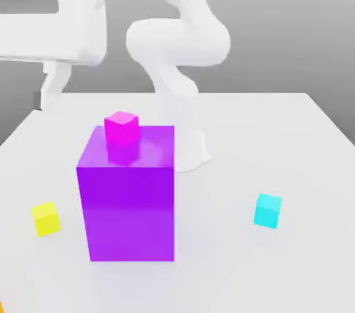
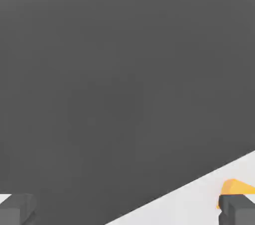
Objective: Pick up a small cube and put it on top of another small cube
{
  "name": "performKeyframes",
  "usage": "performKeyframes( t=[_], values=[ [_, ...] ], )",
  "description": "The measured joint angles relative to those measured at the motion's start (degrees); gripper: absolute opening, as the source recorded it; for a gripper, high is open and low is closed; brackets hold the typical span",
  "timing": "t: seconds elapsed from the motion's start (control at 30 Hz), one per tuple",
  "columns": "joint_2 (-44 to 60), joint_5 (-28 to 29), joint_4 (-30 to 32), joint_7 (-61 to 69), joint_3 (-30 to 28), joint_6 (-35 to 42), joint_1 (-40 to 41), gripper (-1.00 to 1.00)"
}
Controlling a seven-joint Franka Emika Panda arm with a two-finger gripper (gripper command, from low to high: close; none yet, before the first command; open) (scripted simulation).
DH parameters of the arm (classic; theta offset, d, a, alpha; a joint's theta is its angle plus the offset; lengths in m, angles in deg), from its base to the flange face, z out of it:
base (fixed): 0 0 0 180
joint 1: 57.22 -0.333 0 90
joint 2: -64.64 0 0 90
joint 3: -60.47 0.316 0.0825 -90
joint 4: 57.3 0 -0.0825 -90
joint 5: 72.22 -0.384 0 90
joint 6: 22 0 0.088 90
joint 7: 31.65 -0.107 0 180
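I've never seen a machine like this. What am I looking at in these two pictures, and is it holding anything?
The white machine is a robot arm with a two-fingered gripper, a sort of mechanical hand. The exterior view comes from a camera off the arm, watching the scene. The hand view comes from a camera on the hand itself.

On the pale table stands a large purple block with a small magenta cube on top. To its left in the exterior view is a yellow cube, to its right a cyan cube. An orange cube also lies on the table.

The fingers are spread wide apart with nothing between them, so nothing is held.
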Motion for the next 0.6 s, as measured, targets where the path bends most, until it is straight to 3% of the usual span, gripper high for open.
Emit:
performKeyframes(
  t=[0.43, 0.57, 0.6],
  values=[
    [27.5, -7.7, -4.9, -0.1, -2.6, -4.9, 9.5, 0.0],
    [35.8, -10.0, -6.6, 0.9, -1.2, -9.7, 11.7, 0.0],
    [37.6, -10.4, -7.0, 1.1, -0.7, -11.1, 12.2, -1.0]
  ],
)
